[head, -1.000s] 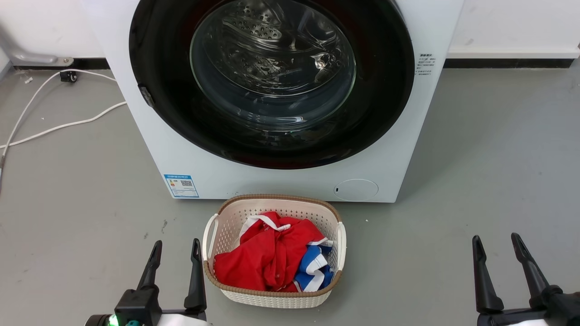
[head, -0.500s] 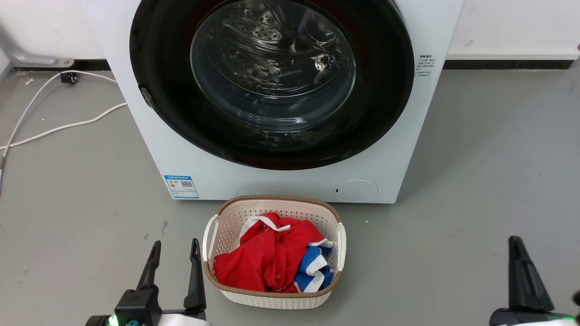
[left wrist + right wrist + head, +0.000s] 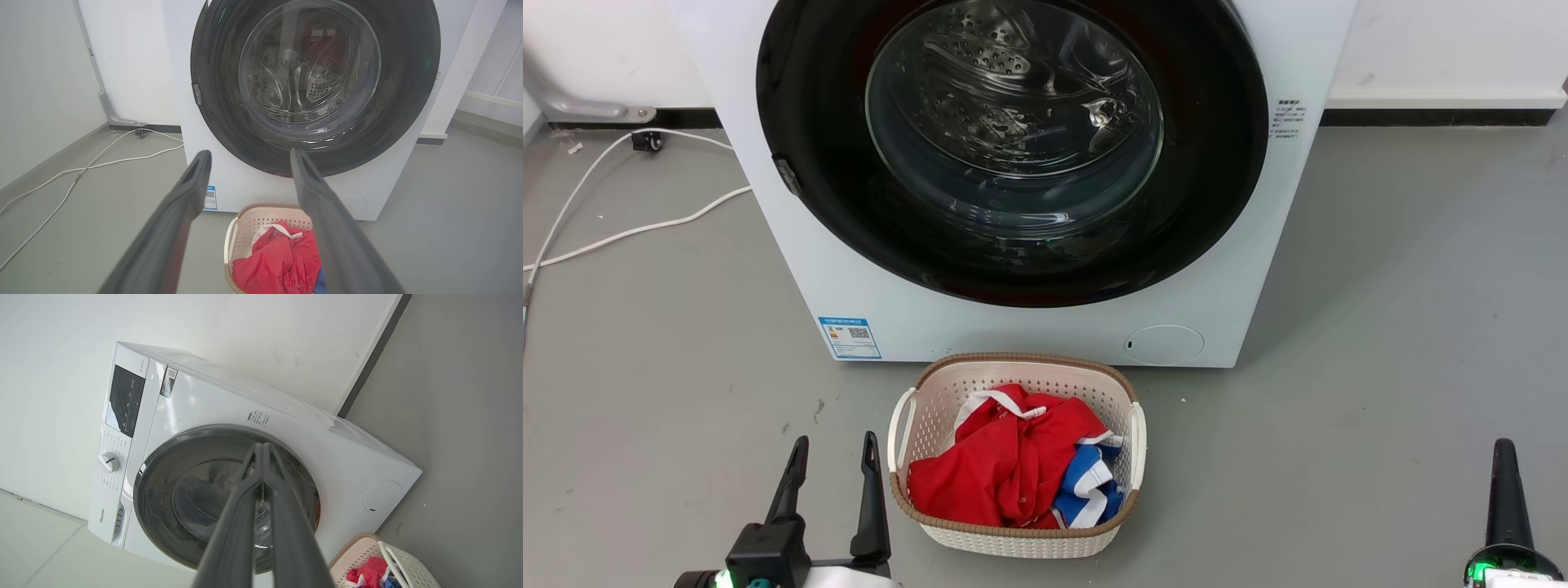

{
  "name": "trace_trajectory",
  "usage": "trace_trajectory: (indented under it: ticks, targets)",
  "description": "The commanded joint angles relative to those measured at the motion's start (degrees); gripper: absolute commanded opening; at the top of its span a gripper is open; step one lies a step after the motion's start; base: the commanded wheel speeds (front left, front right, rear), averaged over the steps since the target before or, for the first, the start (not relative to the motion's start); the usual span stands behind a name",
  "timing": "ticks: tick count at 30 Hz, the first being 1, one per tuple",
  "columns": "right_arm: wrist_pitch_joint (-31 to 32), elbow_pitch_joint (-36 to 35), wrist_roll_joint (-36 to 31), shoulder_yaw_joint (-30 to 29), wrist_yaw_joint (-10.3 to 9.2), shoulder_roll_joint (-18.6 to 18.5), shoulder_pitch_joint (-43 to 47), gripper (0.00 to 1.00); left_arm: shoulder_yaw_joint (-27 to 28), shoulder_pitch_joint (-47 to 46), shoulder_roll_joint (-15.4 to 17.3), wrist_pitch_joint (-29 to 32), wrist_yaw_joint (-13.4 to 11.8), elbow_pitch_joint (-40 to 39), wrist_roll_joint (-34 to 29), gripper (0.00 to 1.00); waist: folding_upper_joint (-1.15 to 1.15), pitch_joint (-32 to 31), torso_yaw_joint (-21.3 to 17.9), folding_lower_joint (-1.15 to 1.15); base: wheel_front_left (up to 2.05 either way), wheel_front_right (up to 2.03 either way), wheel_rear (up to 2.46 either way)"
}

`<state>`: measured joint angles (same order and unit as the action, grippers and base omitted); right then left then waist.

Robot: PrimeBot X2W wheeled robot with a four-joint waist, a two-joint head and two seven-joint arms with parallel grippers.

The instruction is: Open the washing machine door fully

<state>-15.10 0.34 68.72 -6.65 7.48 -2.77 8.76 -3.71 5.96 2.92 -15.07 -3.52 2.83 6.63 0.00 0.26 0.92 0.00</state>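
**Waiting on a shut door, with the whole job ahead**

The washing machine door [image 3: 1013,147] sits flat against the front of the washing machine [image 3: 1029,331]. Its glossy black ring shows no gap at the edge, and the steel drum is seen only through the glass bowl. A small grey tab [image 3: 786,173] sits on the door's rim at the robot's left (probably the catch or grip, though it is too small to be sure). By my reading the task has not started: nothing is unlatched, nothing has swung, and the full arc is left to do.

Just in front of the machine stands a pale laundry basket [image 3: 900,425] holding red and blue clothes [image 3: 1013,465]. It sits where a swinging door or a reaching arm may have to pass over it. A white cable [image 3: 645,224] trails across the grey floor [image 3: 1380,286] well to the left.

Both arms hang low and well apart from the door. The left gripper [image 3: 837,441] has its fingers spread and empty. The right gripper [image 3: 261,446] has its fingers pressed together on nothing, pointing toward the door.
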Motion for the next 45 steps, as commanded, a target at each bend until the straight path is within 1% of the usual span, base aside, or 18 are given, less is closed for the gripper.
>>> trace_trajectory:
  ticks: [1,4,8,10,13,15,17,19,22,31,36,39,42,45]
  targets:
    - [-0.1,-0.4,2.2,0.4,0.02,-0.2,0.4,0.00,0.0,0.6,0.0,-0.2,0.1,0.0,-0.1,1.00,0.00,0.0,0.0,0.00,0.00,0.00,0.00]
    - [-0.1,-1.2,9.6,2.0,0.02,-0.2,1.0,0.00,0.1,0.6,0.0,-0.2,0.2,0.0,-0.1,1.00,0.00,0.0,0.0,0.00,0.00,0.00,0.00]
    - [0.7,-3.4,17.8,4.3,0.02,-0.2,1.9,0.00,0.2,0.7,0.0,-0.2,0.2,0.0,-0.2,1.00,0.00,0.1,0.0,0.00,0.00,0.00,0.00]
    - [2.9,-4.5,22.3,4.3,0.02,-0.2,2.3,0.00,0.2,0.7,0.0,-0.2,0.1,-0.1,-0.2,1.00,0.00,0.1,-0.1,0.00,0.00,0.00,0.00]
    - [6.7,-5.8,29.2,2.6,0.02,-0.2,2.5,0.00,0.3,0.7,0.0,-0.2,0.1,-0.1,-0.1,1.00,0.00,0.3,-0.3,0.00,0.00,0.00,0.00]
    - [9.5,-5.6,32.3,1.2,0.02,-0.2,2.8,0.00,0.4,0.7,0.0,-0.2,0.1,-0.1,0.1,1.00,0.00,0.3,-0.3,0.00,0.00,0.00,0.00]
    - [12.6,-5.3,34.1,0.2,0.02,-0.2,3.1,0.00,0.3,0.7,0.0,-0.2,0.1,-0.1,0.2,1.00,0.00,0.4,-0.2,0.00,0.00,0.00,0.00]
    - [15.5,-4.9,34.7,-0.2,0.02,-0.1,3.4,0.00,0.3,0.7,0.0,-0.2,0.0,-0.1,0.2,1.00,0.00,0.4,-0.2,0.00,0.00,0.00,0.00]
    - [17.6,-4.5,34.9,-0.7,0.02,-0.1,3.4,0.00,0.4,0.8,0.0,-0.2,-0.1,-0.2,0.0,1.00,0.00,0.4,-0.2,0.00,0.00,0.00,0.00]
    - [18.6,-3.9,33.6,0.1,0.02,-0.2,3.2,0.00,0.4,0.8,0.0,-0.2,-0.4,-0.4,-0.3,1.00,0.00,0.4,-0.1,0.00,0.00,0.00,0.00]
    - [19.1,-3.7,32.9,-0.9,0.02,-0.2,1.2,0.00,0.5,0.4,0.0,-0.2,-0.5,-0.6,-0.6,1.00,0.00,0.9,0.0,0.00,0.00,0.00,0.00]
    - [20.2,-3.1,32.0,-2.8,0.02,-0.2,-1.5,0.00,0.6,-0.3,0.0,-0.2,-0.5,-0.8,-0.9,1.00,0.00,1.7,0.0,0.00,0.00,0.00,0.00]
    - [21.8,-1.9,31.1,-5.9,0.02,-0.4,-5.7,0.00,0.6,-1.0,0.0,-0.2,-0.4,-1.0,-1.0,1.00,0.00,3.0,0.1,0.00,0.00,0.00,0.00]
    - [23.5,-0.2,30.6,-9.1,0.02,-1.6,-11.0,0.00,0.5,-2.2,0.0,-0.2,-0.2,-1.5,-1.3,1.00,0.00,5.2,0.6,0.00,0.00,0.00,0.00]
